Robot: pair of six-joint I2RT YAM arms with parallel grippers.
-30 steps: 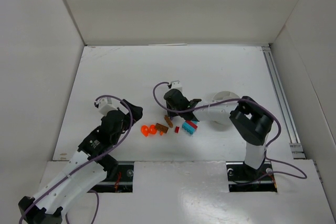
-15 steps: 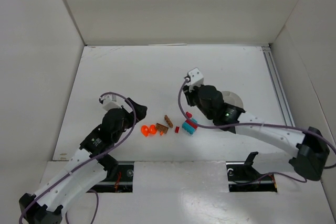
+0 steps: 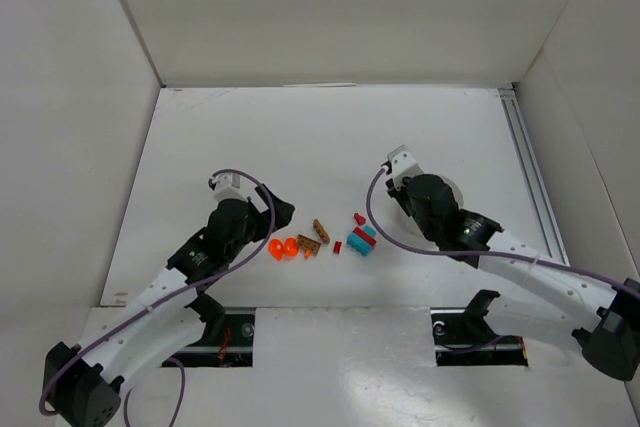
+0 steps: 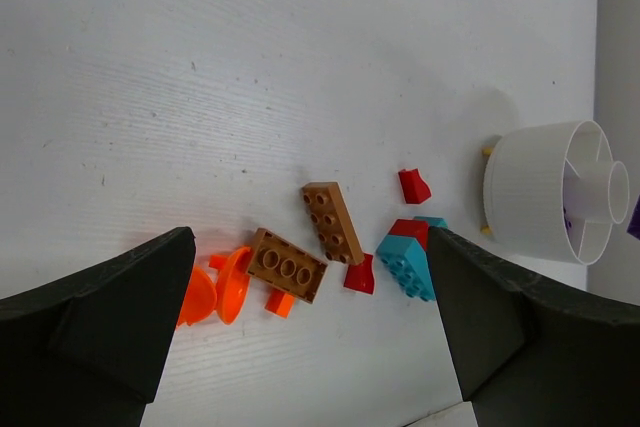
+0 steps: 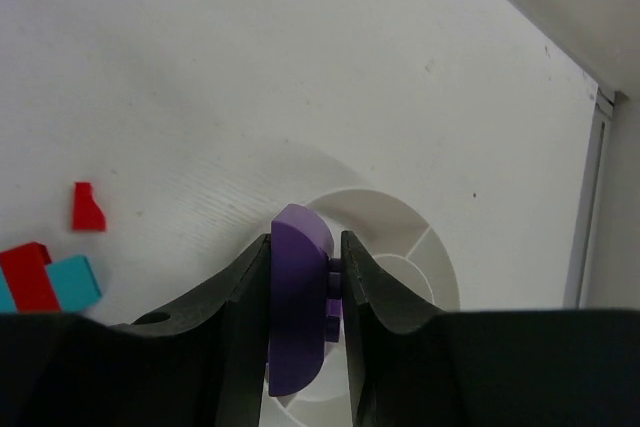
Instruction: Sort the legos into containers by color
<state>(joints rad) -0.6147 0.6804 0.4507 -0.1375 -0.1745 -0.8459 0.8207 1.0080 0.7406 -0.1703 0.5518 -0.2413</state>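
Lego (image 5: 298,292), purple, pinched in the right gripper (image 5: 304,252) above the white bowl (image 5: 396,205); left gripper (image 4: 310,247) spread wide.

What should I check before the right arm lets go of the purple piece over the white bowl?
1. Purple piece pinched firmly in the right claw: ok.
2. Piece positioned above the white bowl: ok.
3. Which wedge lies directly under the piece: cannot tell.
4. Bowl standing upright on the table: ok.
5. Left claw away from the bowl, open over the loose legos: ok.
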